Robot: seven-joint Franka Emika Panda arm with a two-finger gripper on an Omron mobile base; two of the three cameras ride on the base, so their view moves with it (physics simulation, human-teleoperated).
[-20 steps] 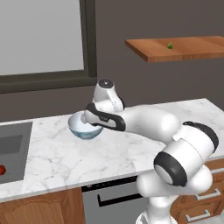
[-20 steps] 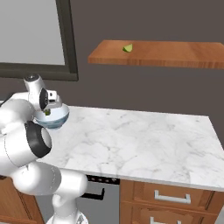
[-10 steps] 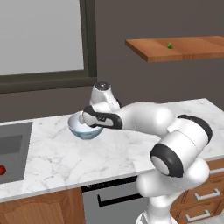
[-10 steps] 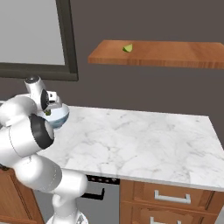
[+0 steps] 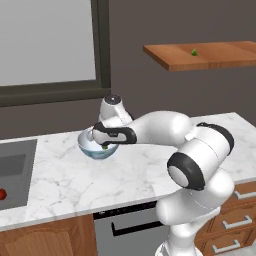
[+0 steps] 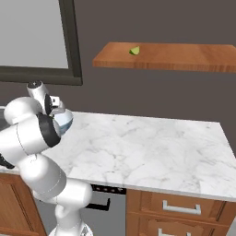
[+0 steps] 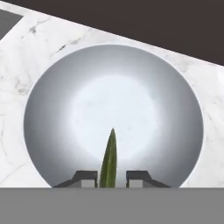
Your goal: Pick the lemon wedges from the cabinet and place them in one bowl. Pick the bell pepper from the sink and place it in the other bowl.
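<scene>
- Gripper [image 7: 110, 177] hangs right over a bowl [image 7: 52, 100] on the marble counter [image 5: 65, 180] — hand view looks straight down into its white inside.
- A lemon wedge [image 7: 109, 159] stands between the two finger tips [image 7: 85, 178], thin edge toward the camera, point aimed at the bowl's middle.
- Jaws stand slightly apart, a small gap showing on each side of the wedge. Can't tell from these frames whether the pads grip it or it sits loose.
- Left base view: same bowl [image 5: 95, 146], blue-grey outside, with the hand [image 5: 106, 136] reaching over its right rim from the right; a small green speck at the fingers is the wedge [image 5: 105, 147].
- Right base view: the bowl [image 6: 63, 121] is mostly hidden behind the arm's upper link; only its right side shows.
- Second lemon wedge [image 5: 194, 51] lies on the reddish-brown cabinet shelf [image 5: 215, 59], up on the wall and well apart from the bowl. In the right base view it [image 6: 134, 50] sits toward the shelf's [image 6: 184, 57] left part.
- Bell pepper [image 5: 2, 194] — red lump at the left edge of the left base view, down in the dark sink [image 5: 15, 170]. Partly cut by the frame.
- Sink is just left of the bowl along the counter, not touching it.
- Window [image 5: 45, 45] with a dark frame on the wall behind the bowl.
- Wooden base cupboards with drawers [image 6: 184, 212] under the counter; a dark appliance front with a handle [image 5: 132, 227] beside the robot base.
</scene>
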